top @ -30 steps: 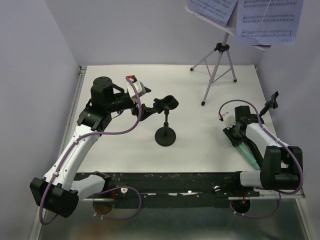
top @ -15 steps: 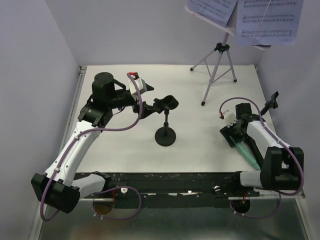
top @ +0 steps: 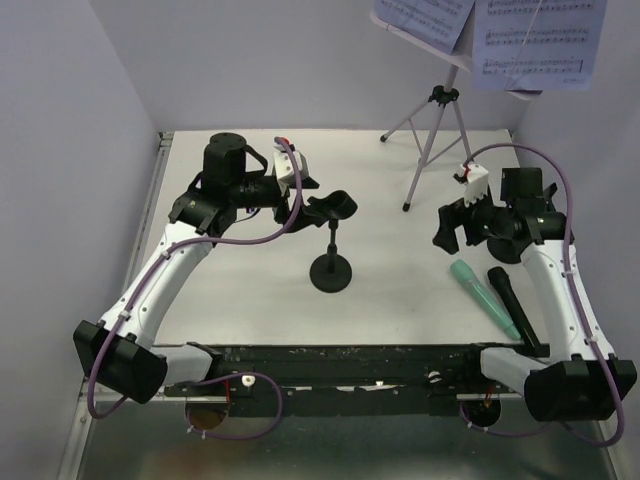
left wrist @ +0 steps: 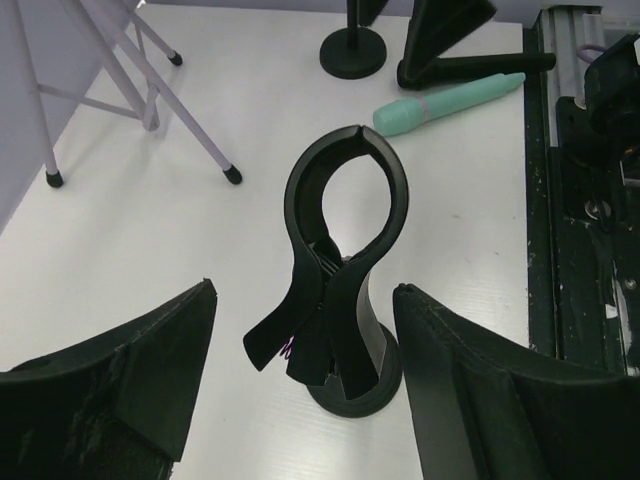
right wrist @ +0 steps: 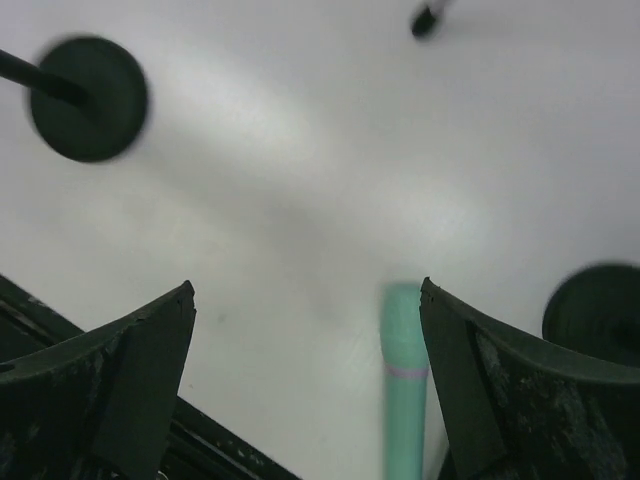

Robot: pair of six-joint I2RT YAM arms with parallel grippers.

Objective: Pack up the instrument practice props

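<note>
The right arm had lifted off the mint mic point(top: 478, 290), which lay flat on the counter point(top: 230, 280) just beside the black mic point(top: 512, 302), near the right edge. The right fingers point(top: 447, 228) hung spread and empty above it. The left arm had reached closer to the pole point(top: 331, 245); the left fingers point(top: 303, 195) were spread either side of its clip, not touching. The pages point(top: 530, 40) were cut off at the top, and the right wrist view was blurred.
</note>
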